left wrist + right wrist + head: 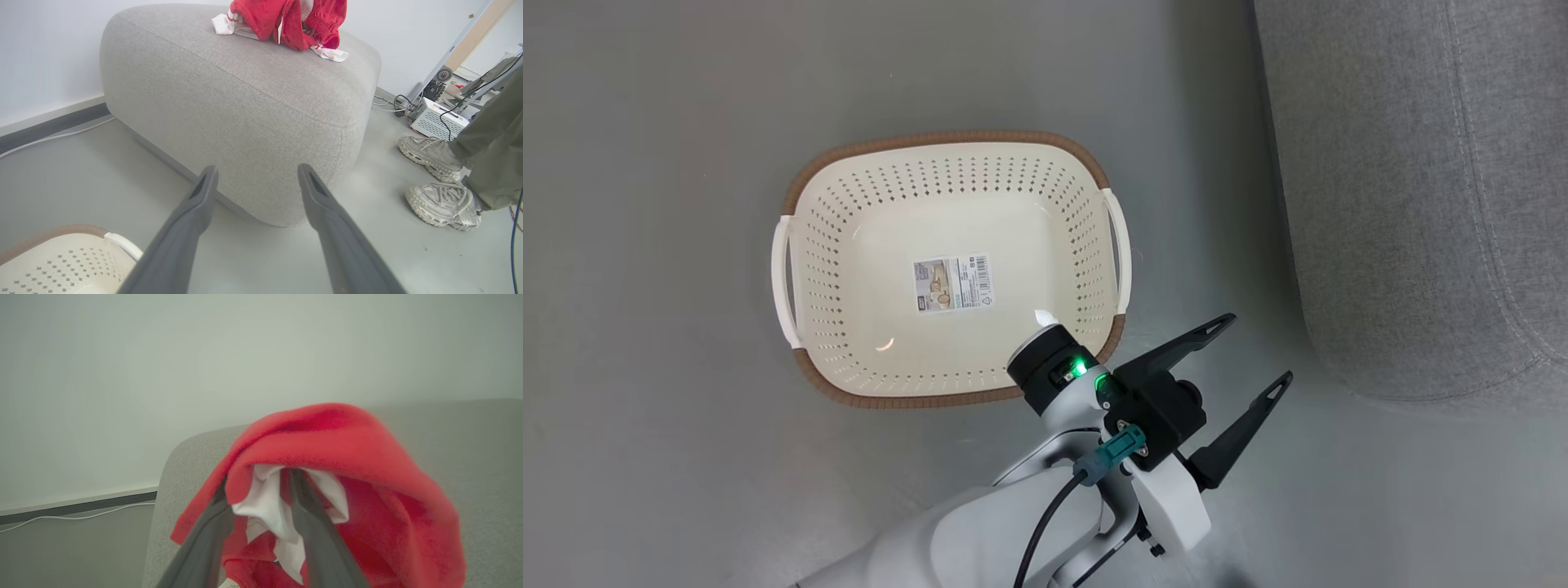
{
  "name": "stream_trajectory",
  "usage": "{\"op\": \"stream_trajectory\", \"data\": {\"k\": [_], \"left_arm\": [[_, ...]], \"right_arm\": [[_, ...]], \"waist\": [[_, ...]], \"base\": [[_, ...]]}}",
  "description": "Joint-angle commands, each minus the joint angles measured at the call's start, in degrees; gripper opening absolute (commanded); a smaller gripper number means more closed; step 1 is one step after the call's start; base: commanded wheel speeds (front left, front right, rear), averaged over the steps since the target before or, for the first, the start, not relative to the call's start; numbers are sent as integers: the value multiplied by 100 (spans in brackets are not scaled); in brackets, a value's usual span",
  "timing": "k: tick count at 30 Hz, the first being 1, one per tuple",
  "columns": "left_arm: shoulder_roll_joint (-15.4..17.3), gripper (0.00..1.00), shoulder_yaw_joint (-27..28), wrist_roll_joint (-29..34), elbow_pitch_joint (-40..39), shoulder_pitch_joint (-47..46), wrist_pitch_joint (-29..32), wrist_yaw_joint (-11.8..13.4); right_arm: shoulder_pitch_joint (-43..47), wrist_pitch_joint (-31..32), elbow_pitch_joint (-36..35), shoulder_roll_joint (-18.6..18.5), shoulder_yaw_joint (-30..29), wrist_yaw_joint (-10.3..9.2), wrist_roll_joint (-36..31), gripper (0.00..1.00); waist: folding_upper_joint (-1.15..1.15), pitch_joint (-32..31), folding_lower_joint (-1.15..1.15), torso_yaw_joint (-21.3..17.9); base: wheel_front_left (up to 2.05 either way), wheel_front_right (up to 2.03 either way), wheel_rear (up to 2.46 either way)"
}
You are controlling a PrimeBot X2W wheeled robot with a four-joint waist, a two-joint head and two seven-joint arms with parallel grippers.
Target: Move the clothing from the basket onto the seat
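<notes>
While red clothing [347, 457] draped parted right jaws at seat [245, 102], left jaws hung spread beside seat; basket [947, 140] sat left of seat.

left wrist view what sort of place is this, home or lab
Likely a lab or test room: bare grey floor, a white equipment box with loose cables, and a person's shoes near the grey sofa.

Grey floor [81, 175] and white wall [49, 49] are separated by a dark skirting strip [53, 124]. A white cable [53, 136] runs along its base. A person stands at right: pale trainers [433, 153], olive trousers [494, 151]. Behind them sits a white vented box [439, 120], possibly electronic equipment, with wires attached.
</notes>
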Motion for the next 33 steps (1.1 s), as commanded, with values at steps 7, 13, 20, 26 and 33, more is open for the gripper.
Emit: {"op": "stream_trajectory", "data": {"k": [7,13,20,26,33], "left_arm": [[-64,100,399,131,-223,487,-33,-30],[-64,100,670,287,-197,770,-33,-43],[-64,100,1293,529,-82,1269,-33,-57],[-64,100,1868,794,203,1706,-33,-252],[23,100,2882,1059,327,2350,-33,-480]], "right_arm": [[982,-32,-321,-189,-66,17,-219,100],[1422,-32,-632,0,-151,17,-382,100],[1959,-32,-1019,462,-321,17,-783,100],[2484,-32,-1352,882,-450,17,-1215,100],[2982,-32,-1565,1403,-689,17,-1631,100]], "waist": [[0,-562,-1,176],[0,-916,-1,283],[0,-1495,-1,439],[0,-2012,-1,639],[0,-2625,-1,877]], "base": [[0,0,0],[0,0,0],[0,0,0],[0,0,0],[0,0,0]]}}
